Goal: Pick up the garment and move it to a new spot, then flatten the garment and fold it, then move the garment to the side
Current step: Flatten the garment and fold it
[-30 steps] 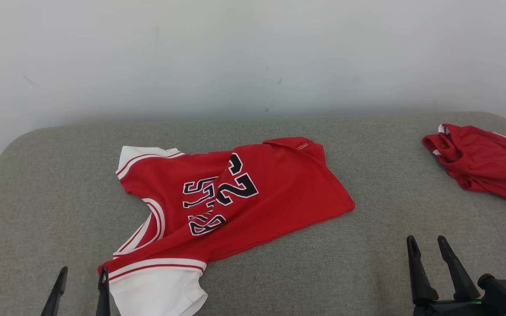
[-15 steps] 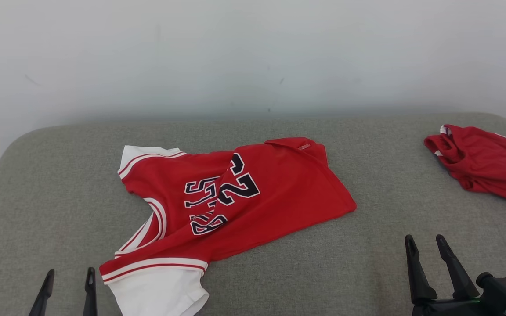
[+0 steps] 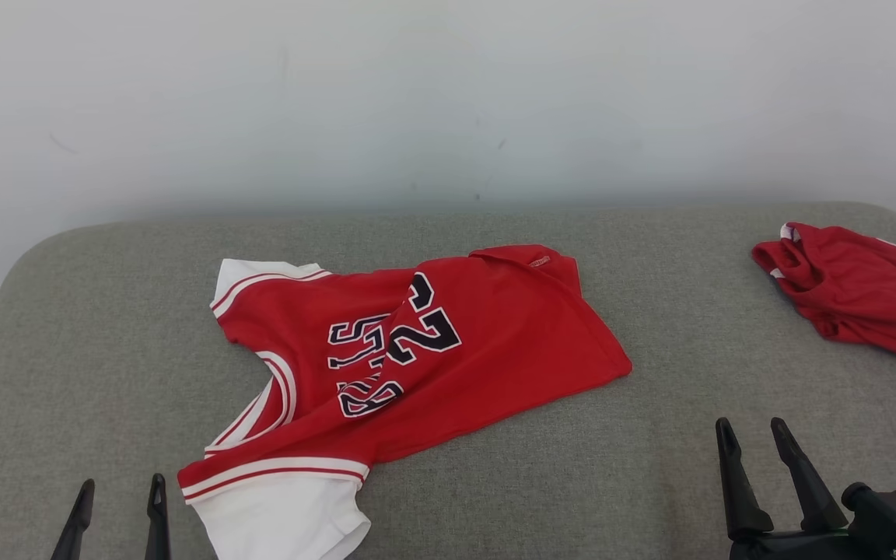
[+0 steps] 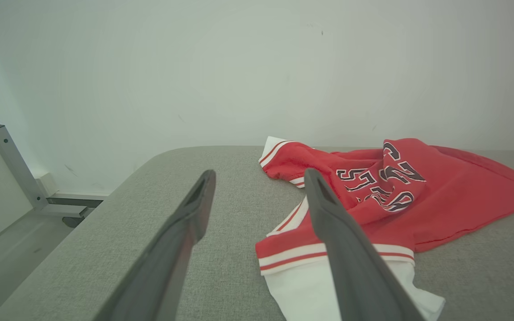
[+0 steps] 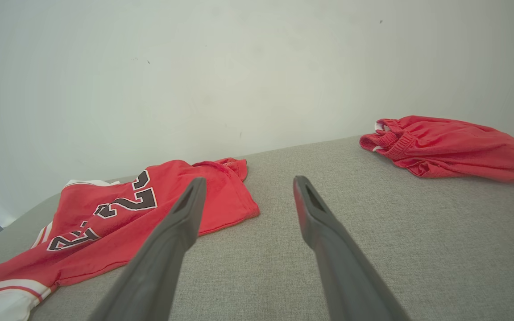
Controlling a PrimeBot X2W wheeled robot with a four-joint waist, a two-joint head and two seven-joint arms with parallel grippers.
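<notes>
Jersey [image 3: 409, 350] lies rumpled mid-cushion [image 3: 650, 467], one half flopped over. Nothing looks flattened or folded yet. Left gripper [image 3: 123, 482] and right gripper [image 3: 750, 426] hover near, spread wide, empty — flattening, folding and the side move all look ahead.

The jersey [image 3: 417, 342] lies left of centre on the counter [image 3: 650, 467]. A second garment [image 3: 852, 288] lies well apart, far right, near the wall [image 3: 448, 93].
</notes>
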